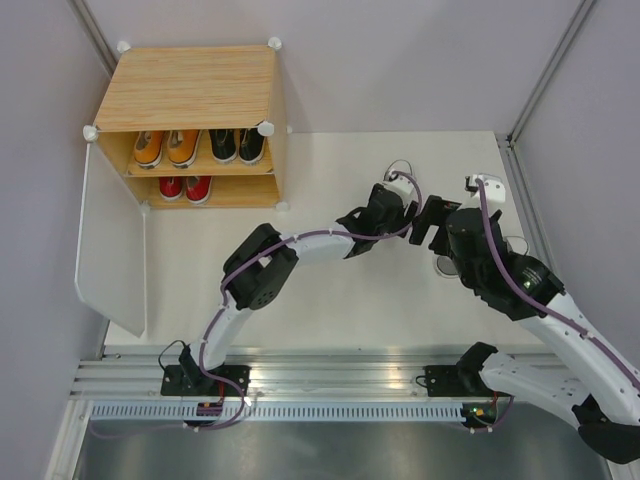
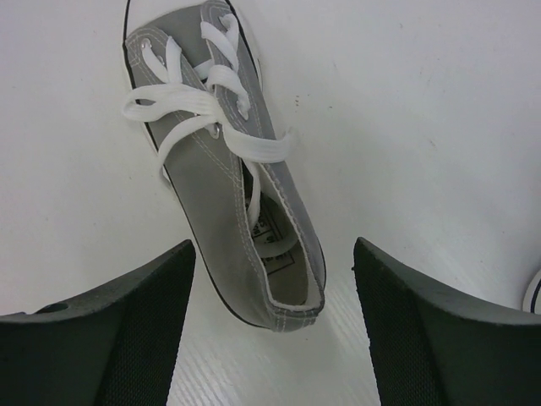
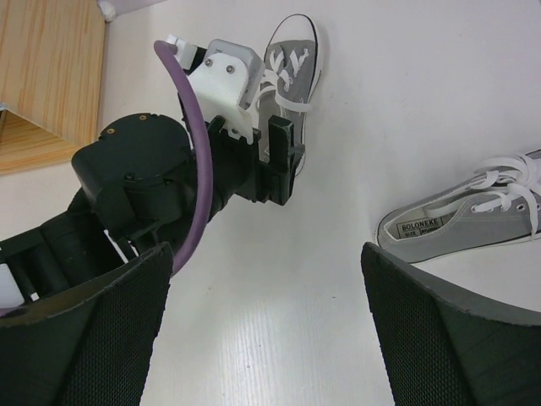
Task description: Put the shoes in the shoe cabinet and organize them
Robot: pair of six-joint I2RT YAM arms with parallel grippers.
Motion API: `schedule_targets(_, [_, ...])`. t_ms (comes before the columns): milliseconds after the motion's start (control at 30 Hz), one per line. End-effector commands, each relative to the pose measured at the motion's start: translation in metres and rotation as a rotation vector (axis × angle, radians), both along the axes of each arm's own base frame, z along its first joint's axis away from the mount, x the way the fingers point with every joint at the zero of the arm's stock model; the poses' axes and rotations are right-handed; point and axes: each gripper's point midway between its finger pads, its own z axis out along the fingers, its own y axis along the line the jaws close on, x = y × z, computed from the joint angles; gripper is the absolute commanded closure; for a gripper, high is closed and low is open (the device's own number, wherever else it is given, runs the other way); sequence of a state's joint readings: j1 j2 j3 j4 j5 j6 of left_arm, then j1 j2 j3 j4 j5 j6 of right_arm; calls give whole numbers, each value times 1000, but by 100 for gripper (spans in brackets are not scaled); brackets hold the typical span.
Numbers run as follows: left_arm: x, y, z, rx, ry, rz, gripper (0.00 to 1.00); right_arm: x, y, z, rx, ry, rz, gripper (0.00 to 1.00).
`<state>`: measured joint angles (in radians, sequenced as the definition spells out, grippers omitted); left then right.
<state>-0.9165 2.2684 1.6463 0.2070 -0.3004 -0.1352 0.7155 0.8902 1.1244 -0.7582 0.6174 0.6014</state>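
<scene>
left gripper (image 2: 272,247): jaws wide, either side of the heel of grey shoe (image 2: 215,169) on table (image 2: 423,127), not touching | right gripper (image 3: 266,254): jaws wide, empty; second grey shoe (image 3: 461,224) near one finger | shoe cabinet (image 1: 190,85): door open; orange pair (image 1: 165,148) and black pair (image 1: 237,145) on the upper shelf, red pair (image 1: 185,187) below

The left arm (image 1: 260,272) is stretching from its near base out to the right, elbow bent. The left gripper (image 2: 272,249) is pointing rightward, its jaws standing wide apart. The right arm (image 1: 520,285) is folding back leftward, and the right gripper (image 3: 266,254) is hanging just beside the left wrist, jaws spread wide too.
</scene>
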Motion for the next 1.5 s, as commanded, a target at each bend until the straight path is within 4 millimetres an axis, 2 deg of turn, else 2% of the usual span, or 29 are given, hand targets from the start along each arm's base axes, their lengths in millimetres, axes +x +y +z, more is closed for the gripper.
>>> schedule_targets(0, [-9,-13,1,-16,55,11,22,-2,-5,13,65,-55,-30,4])
schedule_targets(200, [-14,-4,-14,-2,135,89,27,-6,-12,9,51,-51,-45,4])
schedule_targets(300, [-15,2,-23,27,150,119,33,-8,-12,7,53,-46,-40,4])
schedule_targets(400, [-10,12,-20,46,129,169,44,-10,-14,3,52,-42,-43,5])
schedule_targets(433, [-10,15,-19,47,126,182,53,-11,-14,1,53,-39,-43,5])
schedule_targets(500, [-9,20,-18,55,118,202,62,-13,-16,-4,64,-38,-48,5])
schedule_targets(533, [-11,24,-22,65,122,211,74,-14,-16,-6,65,-37,-49,5])
schedule_targets(567, [-10,29,-15,61,111,236,81,-15,-17,-7,68,-37,-48,5])
schedule_targets(633, [-14,42,-19,65,109,269,97,-16,-17,-9,68,-33,-43,5])
schedule_targets(667, [-15,46,-8,47,94,279,98,-17,-17,-8,67,-34,-42,5])
schedule_targets(733, [-23,60,-16,72,109,292,98,-18,-20,-9,54,-34,-45,5])
schedule_targets(767, [-25,64,-15,71,110,300,98,-19,-21,-8,52,-38,-45,5])
schedule_targets(800, [-27,68,-4,55,102,307,98,-19,-22,-10,46,-38,-46,5])
schedule_targets(833, [-32,79,-12,65,118,328,98,-19,-22,-10,41,-41,-41,5])
schedule_targets(900, [-36,96,-1,60,108,384,98,-18,-21,-9,42,-47,-34,5])
schedule_targets(1000, [-53,129,-10,95,132,454,98,-17,-17,-11,33,-40,-15,5])
schedule_targets(1167, [-80,164,-23,95,187,516,98,-17,-9,-23,44,-30,22,5])
schedule_targets(1200, [-89,177,-32,129,209,530,98,-17,-8,-25,44,-27,28,5])
schedule_targets(1233, [-93,180,-28,104,218,540,98,-16,-6,-27,44,-23,32,5])
schedule_targets(1300, [-107,195,-38,113,256,563,98,-16,-2,-32,45,-11,46,5])
schedule_targets(1333, [-110,199,-33,92,259,570,98,-15,0,-33,53,-10,50,5])
schedule_targets(1433, [-126,216,-40,92,291,588,98,-14,8,-40,67,6,75,5])
schedule_targets(1467, [-128,219,-34,72,288,592,98,-14,9,-44,69,14,76,6])
